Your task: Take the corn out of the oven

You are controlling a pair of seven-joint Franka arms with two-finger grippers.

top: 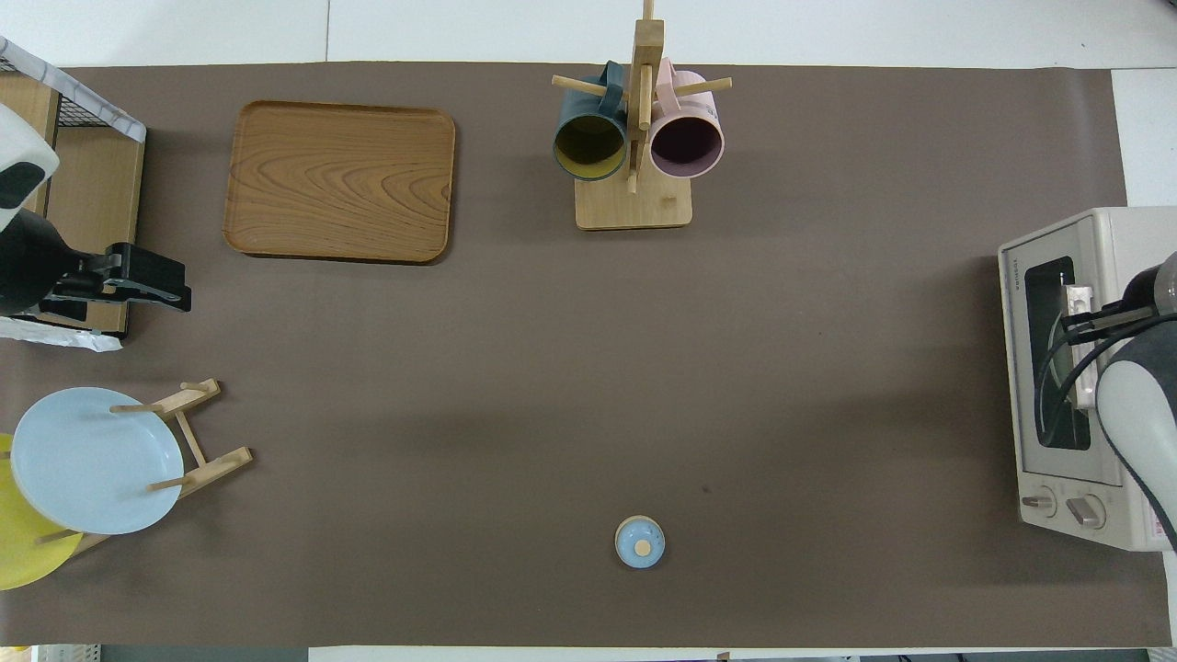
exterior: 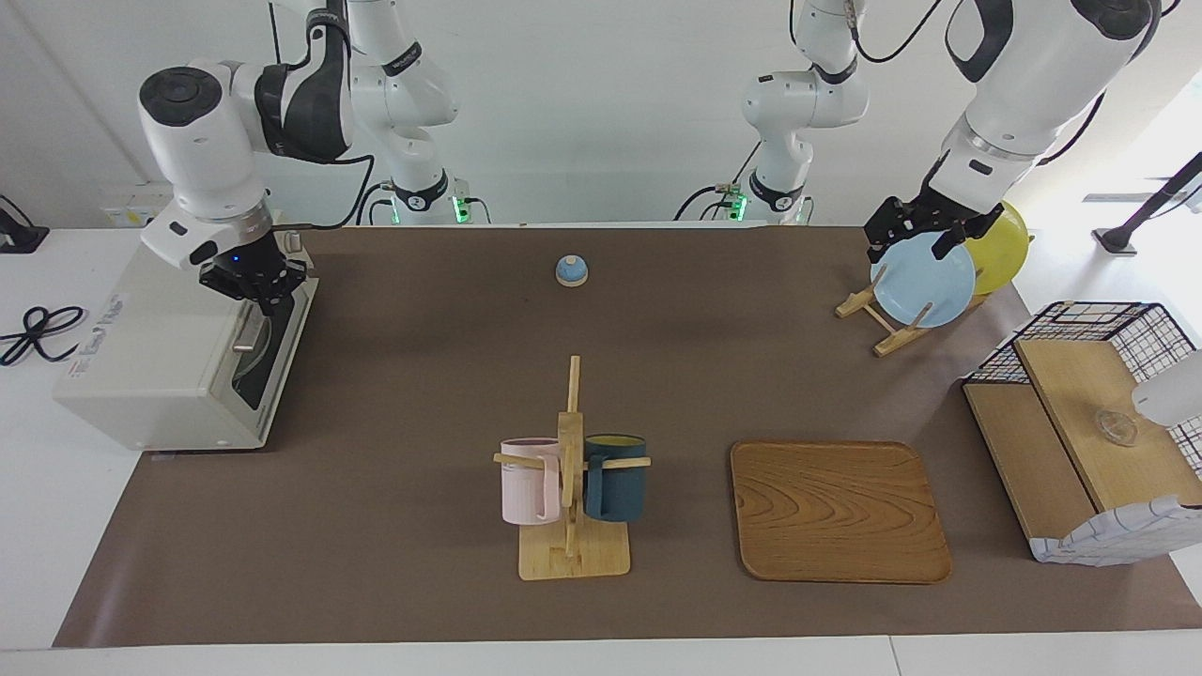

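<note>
The off-white oven (exterior: 160, 357) stands at the right arm's end of the table. Its dark glass door (top: 1048, 276) is closed. My right gripper (exterior: 255, 299) is down at the door's top edge, shut, with its tips by the metal handle (exterior: 246, 333). I cannot tell whether they touch the handle. In the overhead view the right arm covers part of the handle (top: 1076, 296). The corn is hidden. My left gripper (exterior: 916, 246) waits open and empty in the air over the plate rack.
A mug rack (exterior: 568, 469) with a pink and a dark blue mug stands mid-table. A wooden tray (exterior: 839, 512) lies beside it. A small blue knob (exterior: 571, 270) sits near the robots. The plate rack holds a blue plate (exterior: 922, 280) and a yellow plate (exterior: 1000, 246). Beside them stands a wire-and-wood basket (exterior: 1089, 413).
</note>
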